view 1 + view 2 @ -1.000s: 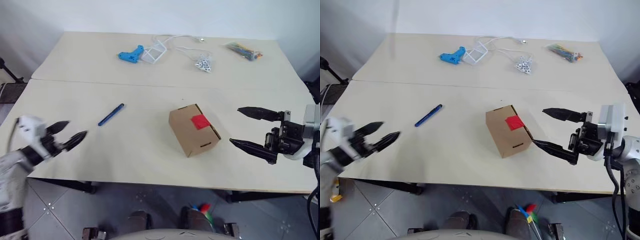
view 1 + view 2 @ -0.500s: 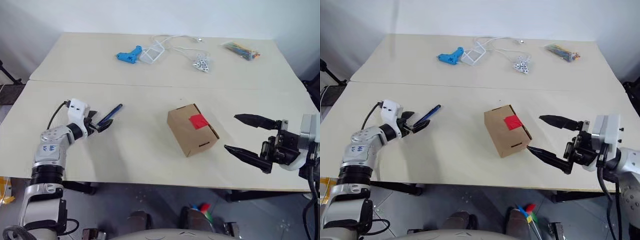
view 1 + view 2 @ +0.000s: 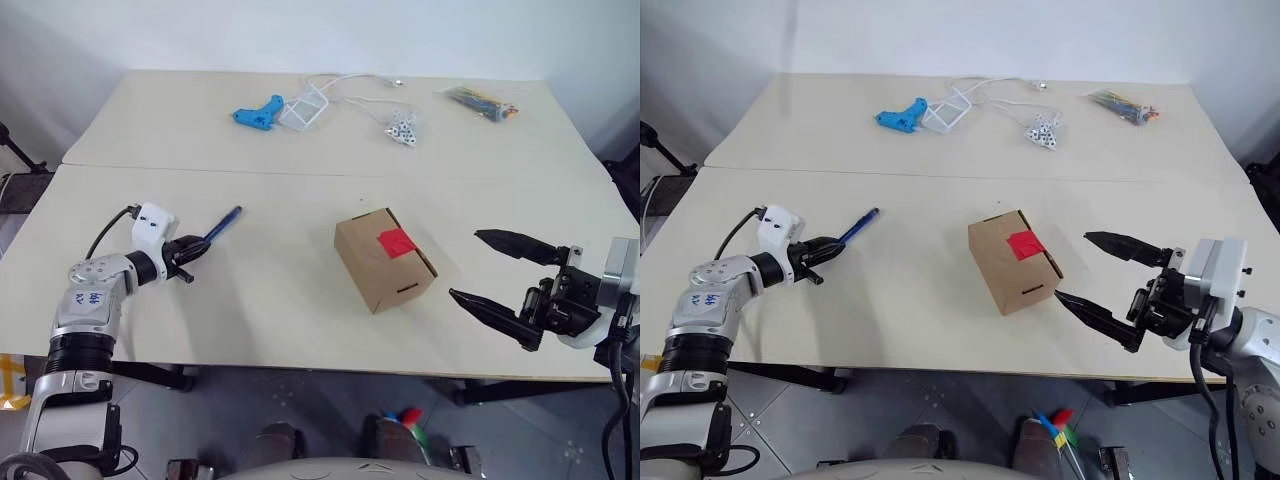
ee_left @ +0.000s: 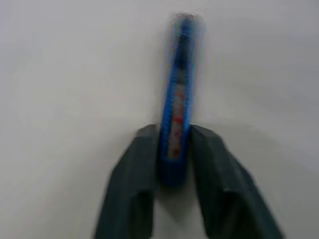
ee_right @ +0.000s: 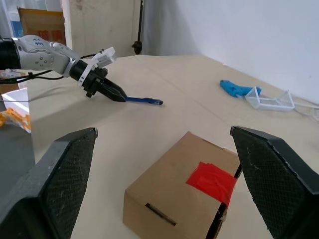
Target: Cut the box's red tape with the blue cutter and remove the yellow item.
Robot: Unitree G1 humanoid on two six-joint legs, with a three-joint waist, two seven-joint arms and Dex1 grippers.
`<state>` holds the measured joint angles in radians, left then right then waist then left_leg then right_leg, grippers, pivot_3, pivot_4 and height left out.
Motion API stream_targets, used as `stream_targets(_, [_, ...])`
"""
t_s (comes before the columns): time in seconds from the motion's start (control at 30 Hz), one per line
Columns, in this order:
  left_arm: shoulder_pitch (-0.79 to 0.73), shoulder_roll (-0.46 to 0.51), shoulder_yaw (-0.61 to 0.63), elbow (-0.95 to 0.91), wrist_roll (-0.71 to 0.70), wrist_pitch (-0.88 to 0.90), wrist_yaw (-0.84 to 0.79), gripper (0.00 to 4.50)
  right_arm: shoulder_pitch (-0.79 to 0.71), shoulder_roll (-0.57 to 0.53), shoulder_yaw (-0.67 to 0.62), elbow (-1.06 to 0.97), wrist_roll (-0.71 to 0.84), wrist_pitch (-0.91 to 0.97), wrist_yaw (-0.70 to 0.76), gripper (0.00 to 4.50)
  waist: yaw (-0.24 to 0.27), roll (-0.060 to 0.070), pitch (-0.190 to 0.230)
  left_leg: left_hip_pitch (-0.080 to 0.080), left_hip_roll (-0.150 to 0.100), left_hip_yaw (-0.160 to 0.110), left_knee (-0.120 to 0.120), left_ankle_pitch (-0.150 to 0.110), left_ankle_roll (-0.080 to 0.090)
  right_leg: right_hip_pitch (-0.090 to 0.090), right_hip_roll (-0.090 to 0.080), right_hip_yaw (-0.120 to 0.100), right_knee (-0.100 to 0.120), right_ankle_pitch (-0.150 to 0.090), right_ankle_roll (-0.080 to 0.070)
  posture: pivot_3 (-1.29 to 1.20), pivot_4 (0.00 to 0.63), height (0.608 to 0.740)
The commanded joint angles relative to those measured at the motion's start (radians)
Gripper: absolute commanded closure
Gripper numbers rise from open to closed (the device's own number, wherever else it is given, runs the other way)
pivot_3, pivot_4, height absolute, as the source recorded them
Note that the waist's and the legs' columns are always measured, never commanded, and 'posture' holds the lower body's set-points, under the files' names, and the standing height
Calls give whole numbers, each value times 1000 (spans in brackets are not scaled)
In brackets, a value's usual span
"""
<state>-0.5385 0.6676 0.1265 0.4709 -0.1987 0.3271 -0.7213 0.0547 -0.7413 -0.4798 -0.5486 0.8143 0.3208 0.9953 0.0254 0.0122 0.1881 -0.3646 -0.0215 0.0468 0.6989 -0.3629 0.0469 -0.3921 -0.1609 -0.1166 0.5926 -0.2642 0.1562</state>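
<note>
While the blue cutter lies on the table left of centre, the left gripper is clenched on its near end; in the left wrist view both fingers press vs. the stick's sides, rest of it pointing away toward the far right. Box sits approx. mid-table, shut, w/ the red tape on its top face and a small slot in the near side. Right gripper hangs near the table's near-right edge, jaws spread wide, nothing betw. them, tips aimed at the box but apart from it. Far side of table: light blue pistol-shaped tool, white wire frame w/ cable, a heap of small white pieces, and a bag of coloured ties.
</note>
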Motion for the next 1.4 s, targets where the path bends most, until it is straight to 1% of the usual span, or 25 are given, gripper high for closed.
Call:
stream_targets(0.03, [44, -26, -31, 19, 17, 22, -8, 4061, -13, -3, -9, -5, 8, -26, 6, 0, 0, 1, -1, 0, 0, 0, 0, 0, 0, 0, 0, 0, 0, 0, 0, 0, 150, 740])
stream_targets(0.13, [35, -29, -21, 16, 14, 5, -13, 4061, -23, -8, -3, 5, 7, -26, 11, 0, 2, 1, -1, 0, 0, 0, 0, 0, 0, 0, 0, 0, 0, 0, 0, 0, 150, 740])
stream_targets(0.23, [30, -10, -7, -31, -2, -57, -61, 4061, -48, -13, 9, 5, 22, -14, 13, 0, 2, 1, -1, -1, -1, 0, 0, 0, 0, 0, 0, 0, 0, 0, 0, 0, 150, 740])
stream_targets(0.3, [39, 8, -2, -112, -37, -96, -139, 4061, -68, -28, 24, -9, 35, 9, 14, 0, 1, 1, -1, -1, 0, 0, 0, 0, 0, 0, 0, 0, -1, 0, 0, 0, 150, 740])
stream_targets(0.33, [56, 27, 1, -190, -76, -107, -214, 4061, -83, -39, 36, -24, 52, 29, 12, 0, -1, 0, 1, -2, 0, 0, 0, 0, 0, -1, 0, 0, -1, 0, 0, 0, 150, 740])
stream_targets(0.37, [88, 67, 0, -297, -125, -96, -309, 4061, -107, -45, 50, -51, 100, 57, 2, 0, -2, -2, 1, -4, 0, 0, 0, 0, 0, -3, 0, 0, -1, 0, 0, 0, 150, 740])
stream_targets(0.4, [112, 95, -1, -372, -159, -84, -372, 4061, -123, -49, 57, -68, 137, 76, -7, 0, -3, -4, 3, -4, 0, 0, 0, 0, 0, -3, 0, 0, -1, 0, 0, 0, 150, 740])
stream_targets(0.43, [165, 169, -25, -459, -163, -80, -466, 4061, -149, -64, 82, -102, 190, 117, -29, 0, -8, -4, 3, -6, 1, -1, 0, 0, 0, -5, 0, -1, -1, 0, 0, 0, 150, 740])
stream_targets(0.47, [203, 220, -44, -517, -161, -74, -522, 4061, -165, -76, 96, -123, 226, 147, -44, 0, -14, -4, 3, -6, 2, -2, 0, 0, -1, -5, 0, -1, -1, 0, -1, 0, 150, 740])
stream_targets(0.5, [254, 286, -79, -598, -136, -93, -580, 4061, -172, -95, 142, -159, 256, 191, -53, 0, -19, -3, 3, -5, 2, -2, -1, -1, -1, -5, 0, -1, -2, 0, -1, 0, 150, 740])
stream_targets(0.53, [284, 321, -111, -665, -110, -112, -601, 4061, -176, -103, 183, -186, 271, 224, -67, 0, -25, -2, 3, -5, 2, -2, -2, -1, -2, -5, 0, -2, -2, 0, -1, 0, 150, 740])
stream_targets(0.57, [293, 334, -136, -704, -89, -127, -597, 4061, -173, -107, 211, -202, 279, 245, -79, 0, -26, 1, 2, -5, 2, -3, -3, -1, -2, -5, 0, -3, -2, 0, -1, 0, 150, 740])
stream_targets(0.6, [295, 337, -160, -733, -70, -147, -592, 4061, -165, -111, 234, -213, 276, 262, -98, 0, -21, 3, 3, -3, 2, -3, -4, -1, -2, -3, 0, -3, -3, 0, -1, 0, 150, 740])
stream_targets(0.7, [250, 274, -225, -770, -9, -124, -504, 4061, -144, -101, 282, -225, 223, 271, -137, 0, 4, 3, 3, -6, 1, -4, -1, -1, -1, -2, -1, -4, -4, 0, -1, 0, 150, 740])
stream_targets(0.73, [239, 249, -250, -771, 26, -138, -476, 4061, -134, -103, 305, -232, 181, 252, -117, 0, 7, 2, 4, -6, 0, -4, 0, 0, 0, -2, -1, -4, -4, 0, -1, 0, 150, 740])
stream_targets(0.83, [237, 159, -324, -806, 75, -88, -393, 4061, -83, -126, 354, -219, 49, 202, -69, 0, 12, 1, 3, -7, -1, -3, 0, 0, 1, -1, -1, -2, -6, 0, -1, 0, 150, 740])
stream_targets(0.93, [236, 94, -400, -863, 137, -12, -327, 4061, -34, -144, 375, -191, -23, 185, -43, 628, 11, 0, 4, -7, -1, -2, 0, 0, 2, -1, -1, -1, -6, 1, 0, 0, 150, 740])
stream_targets(0.97, [235, 76, -427, -877, 152, 20, -311, 4061, -24, -137, 382, -179, -49, 168, -39, 937, 11, 0, 3, -7, -1, -2, 0, 0, 2, -2, -1, -2, -5, 1, 0, 0, 150, 740])
stream_targets(1.03, [234, 54, -457, -899, 177, 89, -282, 4061, -7, -133, 385, -163, -68, 166, -33, 1625, 10, -1, 3, -6, -1, -2, 0, 0, 2, -2, 0, -2, -5, 1, 0, 0, 150, 740])
stream_targets(1.13, [221, 46, -498, -906, 241, 132, -246, 4061, 8, -163, 402, -138, -137, 153, -14, 2758, 10, 0, 3, -5, 0, -2, 0, 0, 2, -1, 0, -2, -5, 1, 0, 0, 150, 740])
stream_targets(1.17, [222, 48, -505, -919, 250, 148, -239, 4061, 17, -167, 399, -141, -147, 149, -8, 3023, 10, 0, 3, -5, 0, -1, 1, 0, 2, -1, 0, -2, -5, 1, 0, 0, 150, 740])
stream_targets(1.2, [222, 33, -511, -934, 244, 181, -227, 4061, -2, -163, 415, -128, -163, 160, -21, 3396, 10, -1, 3, -5, 0, -1, 1, 0, 3, 0, 0, -1, -5, 1, 0, 0, 150, 740])
stream_targets(1.27, [222, 17, -539, -960, 239, 200, -226, 4061, -76, -141, 461, -104, -173, 242, -88, 4077, 10, -1, 3, -4, 0, -1, 2, 1, 3, 0, 0, -1, -5, 1, 0, 0, 150, 740])
stream_targets(1.33, [221, 19, -564, -971, 251, 206, -232, 4061, -125, -137, 509, -88, -196, 290, -112, 4454, 9, -1, 3, -4, -1, -1, 2, 1, 3, 0, -1, 0, -6, 1, 0, 0, 150, 740])
stream_targets(1.4, [213, 21, -578, -970, 271, 198, -229, 4061, -140, -139, 544, -78, -223, 291, -100, 4454, 16, 0, 3, -5, -1, -1, 2, 1, 3, 0, -2, 0, -5, 1, -1, 0, 150, 740])
